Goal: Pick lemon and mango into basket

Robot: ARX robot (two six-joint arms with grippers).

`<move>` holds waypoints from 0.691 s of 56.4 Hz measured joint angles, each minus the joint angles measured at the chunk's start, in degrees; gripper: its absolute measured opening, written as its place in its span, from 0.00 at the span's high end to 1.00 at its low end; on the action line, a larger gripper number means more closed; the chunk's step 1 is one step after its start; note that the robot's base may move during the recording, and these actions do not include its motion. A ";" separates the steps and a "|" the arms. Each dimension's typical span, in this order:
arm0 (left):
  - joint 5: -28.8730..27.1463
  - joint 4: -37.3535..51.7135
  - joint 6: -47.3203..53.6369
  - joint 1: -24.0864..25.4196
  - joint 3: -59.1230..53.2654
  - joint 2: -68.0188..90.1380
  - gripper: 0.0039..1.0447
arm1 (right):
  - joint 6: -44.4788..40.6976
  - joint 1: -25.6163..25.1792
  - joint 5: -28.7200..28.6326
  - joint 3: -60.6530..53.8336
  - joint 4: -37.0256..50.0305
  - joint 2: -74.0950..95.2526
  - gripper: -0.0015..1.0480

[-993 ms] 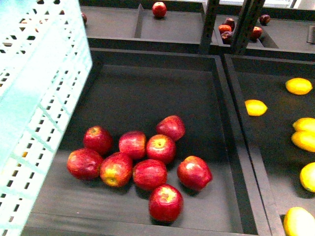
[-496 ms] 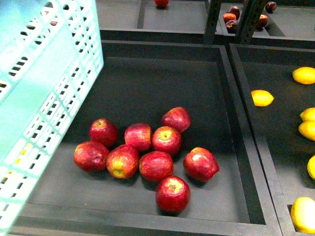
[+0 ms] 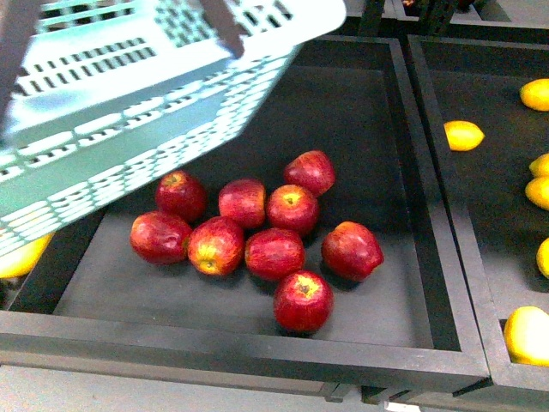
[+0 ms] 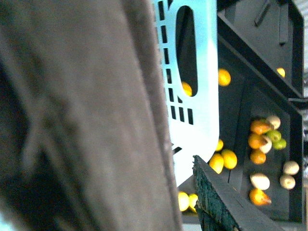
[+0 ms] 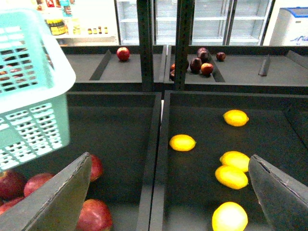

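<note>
Left gripper (image 4: 185, 192) holds the basket (image 3: 154, 103) up; right gripper (image 5: 168, 161), wide and empty, must next reach for a lemon (image 5: 182, 142).

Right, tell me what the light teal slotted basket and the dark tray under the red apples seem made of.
Light teal slotted basket: looks like moulded plastic, glossy; even slots and a bright sheen on its wall. Dark tray: matte black, no glare; could be painted wood or coated metal, the pictures do not settle it.
</note>
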 joint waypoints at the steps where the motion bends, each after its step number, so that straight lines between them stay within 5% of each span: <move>1: 0.28 -0.39 -0.04 -0.85 1.09 0.79 0.76 | 0.00 0.00 0.00 0.00 0.00 -0.02 0.08; 14: 3.54 -1.44 -0.81 -9.35 6.80 5.92 0.76 | 0.00 0.00 0.00 0.00 0.00 -0.02 0.08; 39: 4.26 -0.74 -1.11 -11.06 6.80 6.01 0.76 | 0.00 0.00 0.00 0.00 0.00 -0.02 0.08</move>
